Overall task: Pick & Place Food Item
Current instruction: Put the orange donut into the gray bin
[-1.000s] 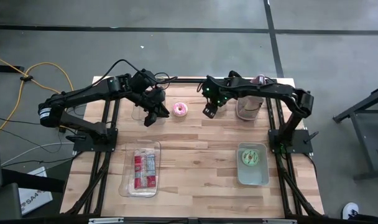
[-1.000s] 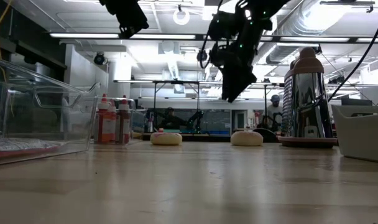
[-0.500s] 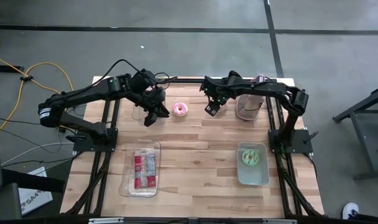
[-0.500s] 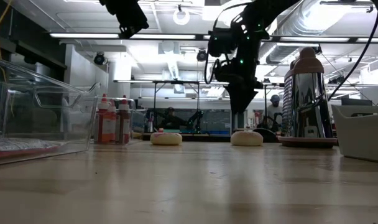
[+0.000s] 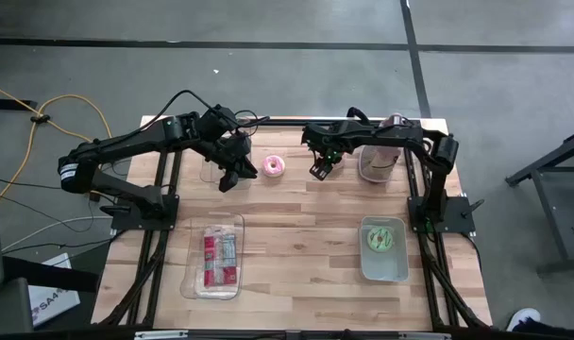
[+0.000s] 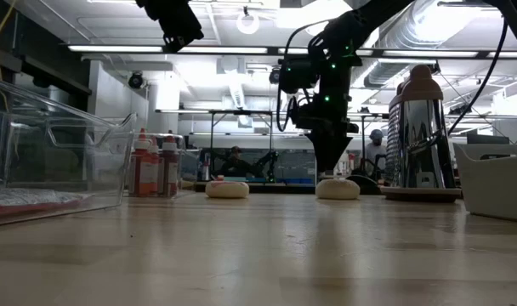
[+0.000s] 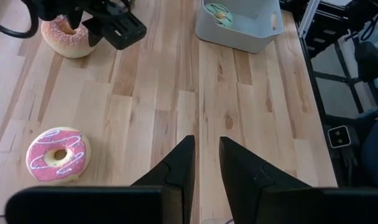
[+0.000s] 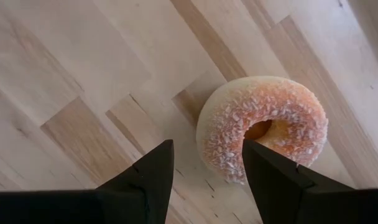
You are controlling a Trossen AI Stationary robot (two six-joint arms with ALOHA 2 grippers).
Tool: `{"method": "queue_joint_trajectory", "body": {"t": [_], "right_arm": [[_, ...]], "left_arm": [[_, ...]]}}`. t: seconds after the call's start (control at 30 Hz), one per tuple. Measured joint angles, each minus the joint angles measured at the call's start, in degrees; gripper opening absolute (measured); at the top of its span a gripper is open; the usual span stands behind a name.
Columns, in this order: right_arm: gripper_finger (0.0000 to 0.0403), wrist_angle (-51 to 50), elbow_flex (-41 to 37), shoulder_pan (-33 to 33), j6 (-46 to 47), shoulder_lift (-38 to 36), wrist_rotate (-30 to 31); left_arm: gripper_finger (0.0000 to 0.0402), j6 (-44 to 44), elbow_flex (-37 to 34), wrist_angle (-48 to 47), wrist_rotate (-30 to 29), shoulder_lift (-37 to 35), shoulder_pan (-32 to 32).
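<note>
From above, my right claw [image 5: 319,170] hides the sugared donut [image 8: 263,127]; my wrist view shows it on the table's far middle, just under my open fingers, not gripped. Since a second ago I've dropped lower over it. My left claw [image 5: 225,178] hangs empty, nearly closed, left of the pink donut [image 5: 273,166].

Robotics lab: bare concrete floor [image 5: 268,57], exposed ceiling ducts [image 6: 445,34], more robot benches [image 6: 241,161] behind the table.
</note>
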Motion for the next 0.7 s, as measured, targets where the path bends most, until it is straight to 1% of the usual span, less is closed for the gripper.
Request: {"method": "queue_joint_trajectory", "body": {"t": [0.2, 0.33, 0.7], "right_arm": [[0.018, 0.0, 0.0, -0.2, 0.0, 1.4, 0.3], [0.018, 0.2, 0.0, -0.3, 0.1, 1.3, 1.7], [0.018, 0.0, 0.0, -0.7, 0.2, 1.7, 1.3]], "left_arm": [[0.007, 0.0, 0.0, 0.0, 0.0, 0.0, 0.0], [0.007, 0.0, 0.0, 0.0, 0.0, 0.0, 0.0], [0.007, 0.0, 0.0, 0.0, 0.0, 0.0, 0.0]]}}
